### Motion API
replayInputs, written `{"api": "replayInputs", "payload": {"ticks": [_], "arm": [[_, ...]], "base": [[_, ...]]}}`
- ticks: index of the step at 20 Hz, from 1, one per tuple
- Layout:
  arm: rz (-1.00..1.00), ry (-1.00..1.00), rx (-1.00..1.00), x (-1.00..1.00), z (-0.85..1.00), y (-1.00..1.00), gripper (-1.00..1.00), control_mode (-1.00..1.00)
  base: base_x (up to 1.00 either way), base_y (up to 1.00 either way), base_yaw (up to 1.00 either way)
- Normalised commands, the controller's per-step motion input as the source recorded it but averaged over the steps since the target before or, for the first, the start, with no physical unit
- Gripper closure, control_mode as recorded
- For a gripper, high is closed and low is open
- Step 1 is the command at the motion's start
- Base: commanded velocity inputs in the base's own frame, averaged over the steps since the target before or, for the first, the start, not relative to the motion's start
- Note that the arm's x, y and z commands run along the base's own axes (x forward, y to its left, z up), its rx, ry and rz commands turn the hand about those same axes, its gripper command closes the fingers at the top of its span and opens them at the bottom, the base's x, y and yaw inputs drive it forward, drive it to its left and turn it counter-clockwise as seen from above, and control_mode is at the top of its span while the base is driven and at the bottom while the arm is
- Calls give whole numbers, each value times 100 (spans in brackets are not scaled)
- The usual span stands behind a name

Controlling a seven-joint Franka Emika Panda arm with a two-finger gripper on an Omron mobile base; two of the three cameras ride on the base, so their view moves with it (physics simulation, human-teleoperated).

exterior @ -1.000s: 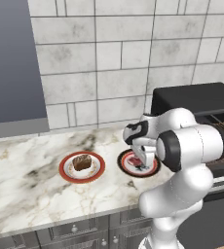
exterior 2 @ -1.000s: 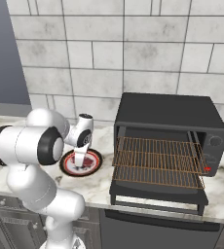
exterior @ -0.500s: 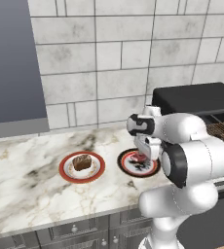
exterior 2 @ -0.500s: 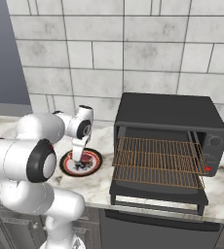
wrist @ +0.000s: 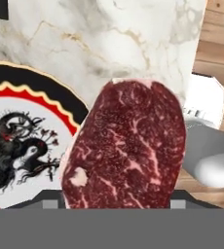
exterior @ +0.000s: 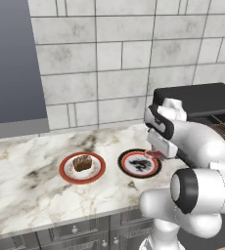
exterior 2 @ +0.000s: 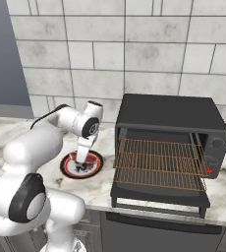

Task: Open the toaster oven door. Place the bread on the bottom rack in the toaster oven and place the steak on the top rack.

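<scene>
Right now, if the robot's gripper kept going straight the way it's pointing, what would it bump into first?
The gripper points down, with the steak between its fingers. Straight below lies the red-rimmed plate with the dragon picture, or the marble counter by its rim; the depth is hard to judge.

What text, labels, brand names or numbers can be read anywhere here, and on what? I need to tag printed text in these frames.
None: no readable word, number or brand.
Toaster oven: its control panel shows a dial and a small red mark, too small to read as any sign.
Plate under the steak: a black dragon-like drawing with a red and yellow rim, decoration and not lettering.
Plate with the bread: no markings.
</scene>
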Motion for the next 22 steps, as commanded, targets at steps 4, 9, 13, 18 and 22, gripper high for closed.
{"api": "replayInputs", "payload": {"ticks": [4,9,13,18,22], "arm": [[0,0,0,-38,54,-28,100,-100],[0,0,0,-34,45,-38,100,-100],[0,0,0,-18,30,-52,100,-100],[0,0,0,0,28,-62,100,-100],[0,0,0,0,29,-59,100,-100]], "base": [[0,0,0],[0,0,0],[0,0,0],[0,0,0],[0,0,0]]}}
